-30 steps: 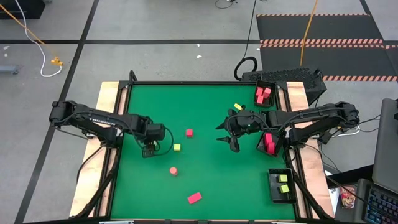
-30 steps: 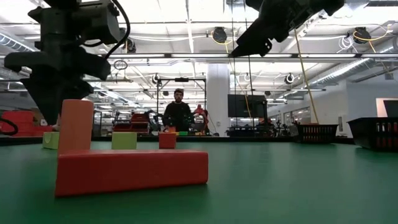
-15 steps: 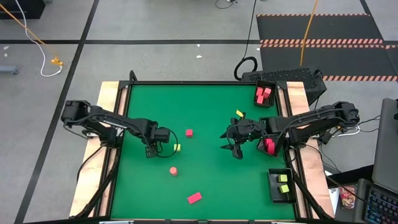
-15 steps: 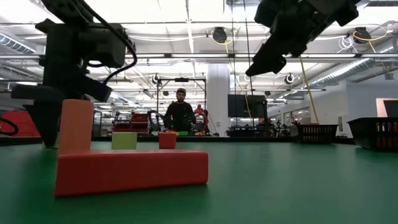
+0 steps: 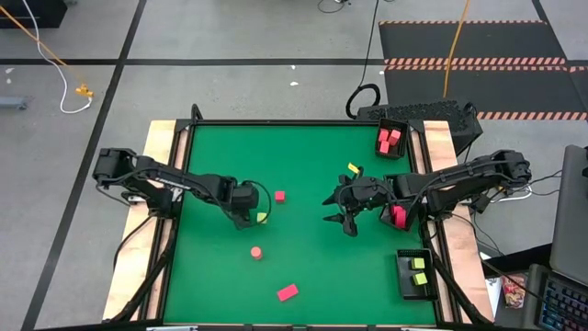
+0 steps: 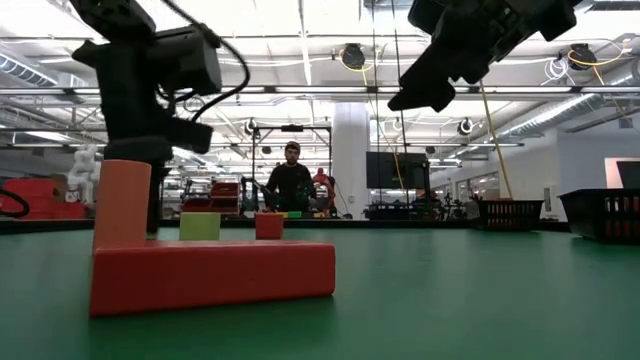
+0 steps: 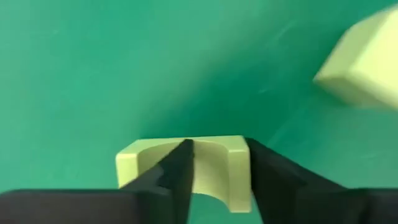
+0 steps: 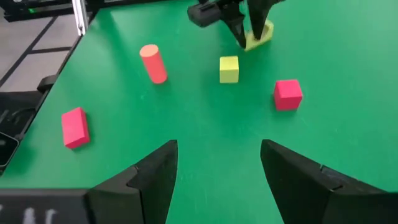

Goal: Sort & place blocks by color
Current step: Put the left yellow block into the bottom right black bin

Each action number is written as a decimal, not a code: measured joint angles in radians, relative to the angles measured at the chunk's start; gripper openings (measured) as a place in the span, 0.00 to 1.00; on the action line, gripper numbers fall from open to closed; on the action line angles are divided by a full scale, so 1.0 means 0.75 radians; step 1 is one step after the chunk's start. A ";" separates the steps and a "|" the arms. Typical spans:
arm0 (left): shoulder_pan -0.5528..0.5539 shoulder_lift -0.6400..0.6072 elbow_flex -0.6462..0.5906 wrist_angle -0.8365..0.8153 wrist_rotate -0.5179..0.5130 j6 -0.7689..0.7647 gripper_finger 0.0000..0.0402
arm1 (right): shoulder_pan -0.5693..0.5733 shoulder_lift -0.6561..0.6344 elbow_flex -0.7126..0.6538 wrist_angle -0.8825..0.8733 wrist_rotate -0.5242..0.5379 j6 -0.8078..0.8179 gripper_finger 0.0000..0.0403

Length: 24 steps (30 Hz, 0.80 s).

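Left wrist view shows the left gripper [image 7: 214, 174] narrowed around a yellow-green arch block [image 7: 186, 168] on the counter [image 7: 124, 74]. It looks light, rigid, smooth; its flat outer faces suit gripping. The right gripper [image 8: 217, 168] hangs open, empty.
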State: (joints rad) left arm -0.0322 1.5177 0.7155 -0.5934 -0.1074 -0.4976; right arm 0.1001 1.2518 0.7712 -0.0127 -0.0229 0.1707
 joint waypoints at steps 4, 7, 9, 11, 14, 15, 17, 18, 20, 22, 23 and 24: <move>0.001 -0.011 0.019 0.094 0.062 -0.046 0.16 | 0.000 0.000 0.000 0.012 0.000 -0.003 0.56; -0.001 -0.016 0.043 0.122 0.085 -0.041 0.10 | 0.000 0.000 0.000 0.012 0.000 -0.001 0.56; -0.001 -0.013 0.067 0.117 0.103 -0.043 0.10 | 0.000 0.000 0.000 0.013 0.000 0.000 0.56; -0.001 -0.013 0.099 0.103 0.125 -0.026 0.10 | 0.000 0.000 0.000 0.015 0.000 0.000 0.56; -0.002 -0.013 0.151 0.064 0.122 0.003 0.10 | 0.000 0.000 0.000 0.013 0.000 0.000 0.56; -0.002 -0.013 0.171 0.038 0.120 0.016 0.10 | 0.000 0.000 0.000 0.015 0.000 0.000 0.56; -0.001 -0.013 0.221 -0.004 0.109 0.055 0.10 | 0.000 0.000 0.000 0.014 0.000 0.000 0.56; -0.002 -0.014 0.249 -0.021 0.097 0.077 0.10 | 0.000 0.000 0.000 0.014 0.000 0.000 0.56; -0.002 -0.016 0.310 -0.061 0.066 0.119 0.10 | 0.000 0.000 0.000 0.012 0.000 0.000 0.56; -0.002 -0.016 0.370 -0.059 0.022 0.166 0.10 | 0.000 0.000 0.000 0.006 0.000 0.000 0.56; -0.002 -0.016 0.397 -0.052 0.008 0.193 0.10 | -0.001 0.000 0.000 -0.006 0.000 0.000 0.56; -0.002 -0.017 0.421 -0.038 0.001 0.218 0.10 | -0.001 -0.001 0.000 -0.022 0.003 -0.007 0.56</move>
State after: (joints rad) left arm -0.0334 1.5053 1.0314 -0.6219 -0.1069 -0.3339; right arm 0.0994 1.2514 0.7712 -0.0291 -0.0209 0.1656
